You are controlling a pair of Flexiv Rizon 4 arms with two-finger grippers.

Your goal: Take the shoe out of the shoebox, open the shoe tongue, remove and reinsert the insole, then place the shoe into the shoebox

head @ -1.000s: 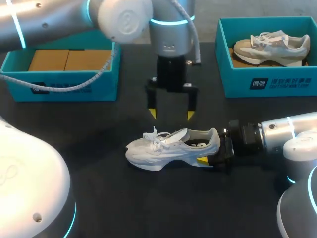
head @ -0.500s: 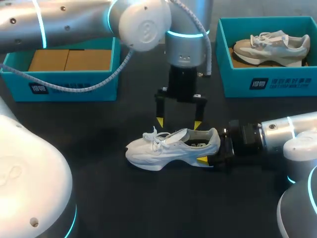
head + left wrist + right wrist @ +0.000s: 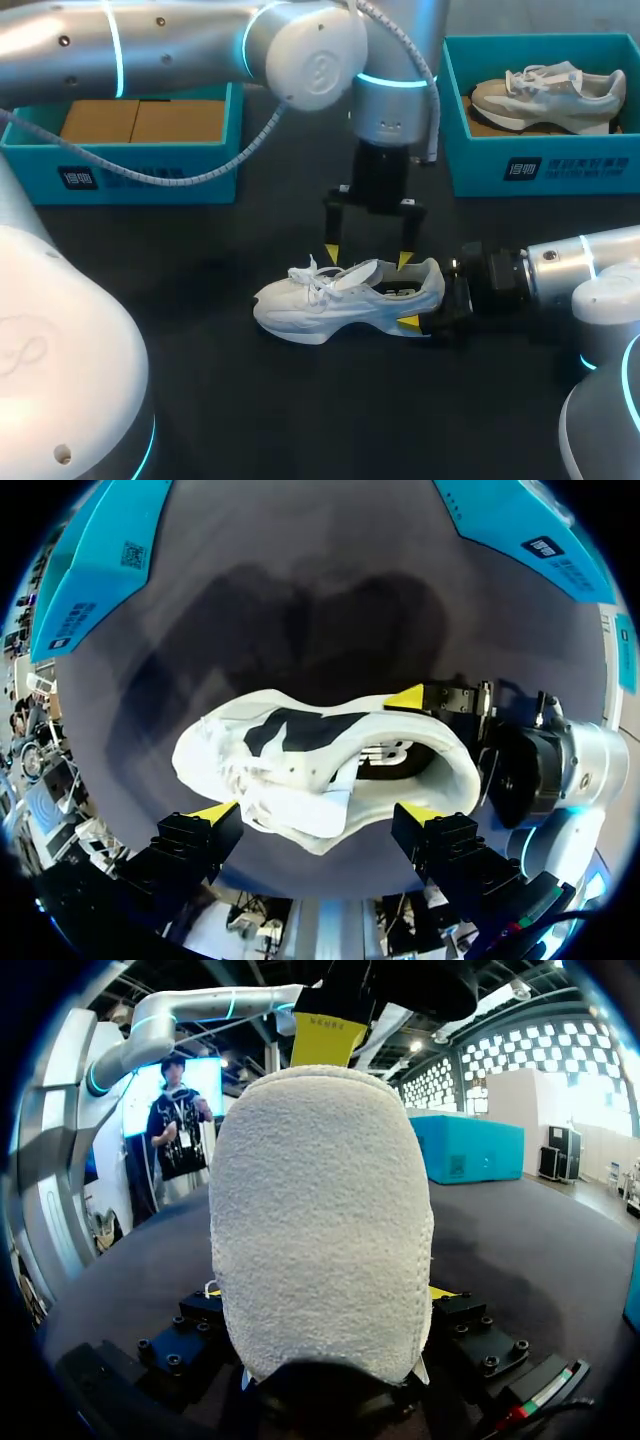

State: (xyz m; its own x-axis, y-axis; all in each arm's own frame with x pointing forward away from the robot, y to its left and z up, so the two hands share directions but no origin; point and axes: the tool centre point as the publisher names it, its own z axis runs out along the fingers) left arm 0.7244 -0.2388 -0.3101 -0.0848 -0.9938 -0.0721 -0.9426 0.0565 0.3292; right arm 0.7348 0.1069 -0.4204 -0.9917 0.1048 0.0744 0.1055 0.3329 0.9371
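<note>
Clamps the shoe (image 3: 345, 295) by its heel (image 3: 432, 282) in the right hand (image 3: 430, 300), steadying it upright on the surface (image 3: 220, 380). Hangs the left hand (image 3: 368, 257) wide just over it, probably to work inside.

The left shoebox (image 3: 130, 180) and the right shoebox (image 3: 480, 170) each carry a black logo block beside dark print on the front wall, too small to read. The shoe (image 3: 345, 300) bears a dark logo on its side.

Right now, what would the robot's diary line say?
shoe: on table | right hand: shut on its heel | left hand: open, over shoe's opening
</note>
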